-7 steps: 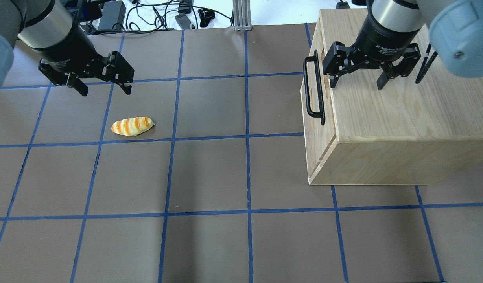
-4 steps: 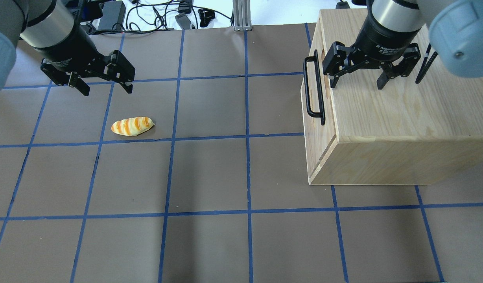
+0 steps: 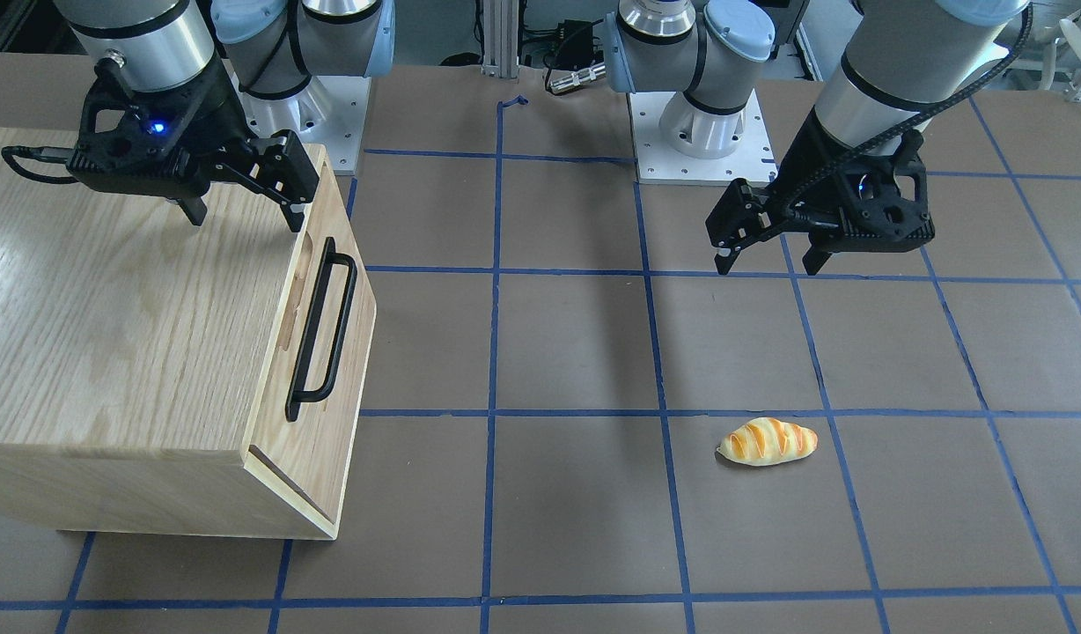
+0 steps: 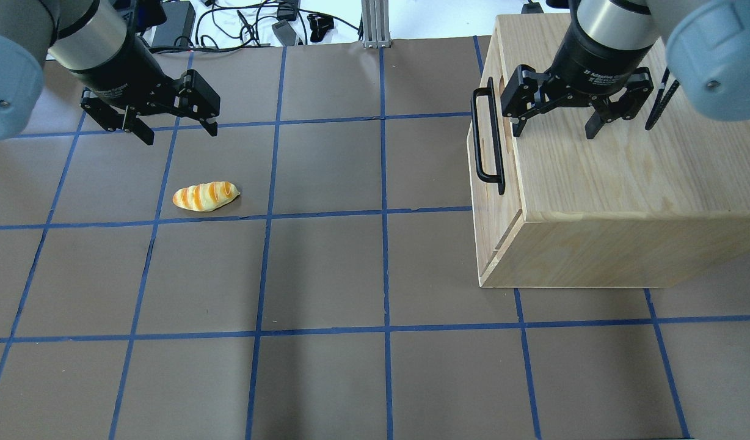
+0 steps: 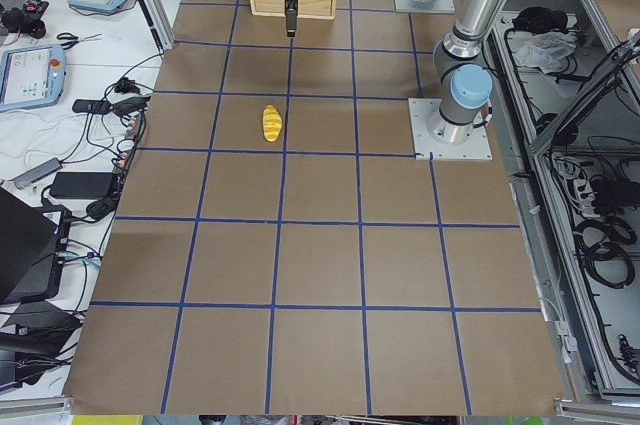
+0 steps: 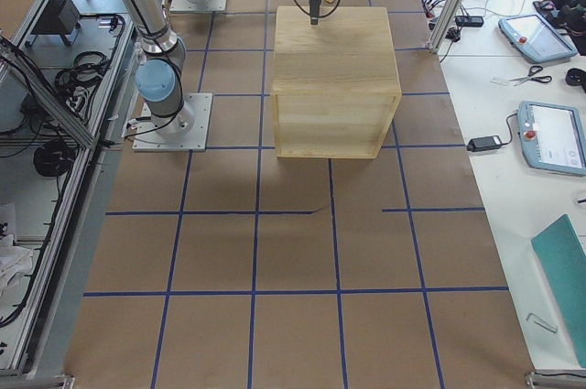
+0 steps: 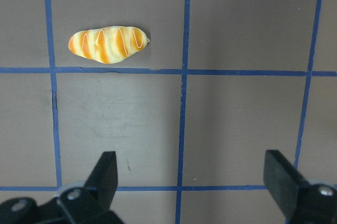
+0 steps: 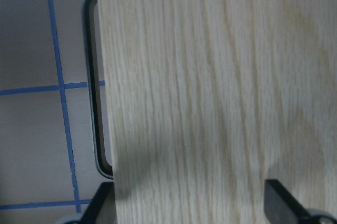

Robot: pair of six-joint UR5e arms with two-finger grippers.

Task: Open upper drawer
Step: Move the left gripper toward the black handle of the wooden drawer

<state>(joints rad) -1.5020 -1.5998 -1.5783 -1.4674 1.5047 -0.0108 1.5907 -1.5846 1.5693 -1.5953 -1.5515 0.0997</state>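
Note:
The upper drawer's front panel (image 4: 480, 183) faces the table's middle and sits flush in the oak-grain cabinet (image 4: 625, 183). Its long black bar handle (image 4: 488, 137) also shows in the front view (image 3: 320, 335) and in the right wrist view (image 8: 93, 92). My right gripper (image 4: 553, 131) is open and empty. It points down over the cabinet's top, just behind the handle edge, and also shows in the front view (image 3: 246, 218). My left gripper (image 4: 181, 135) is open and empty above the mat at the far left, well away from the drawer.
A striped toy bread roll (image 4: 205, 196) lies on the brown mat just in front of my left gripper and also shows in the left wrist view (image 7: 108, 44). Blue tape lines grid the mat. Cables and power bricks (image 4: 247, 24) lie beyond the far edge.
My left gripper has moved to the right and slightly farther from me, still open. My right gripper and the drawer have not moved.

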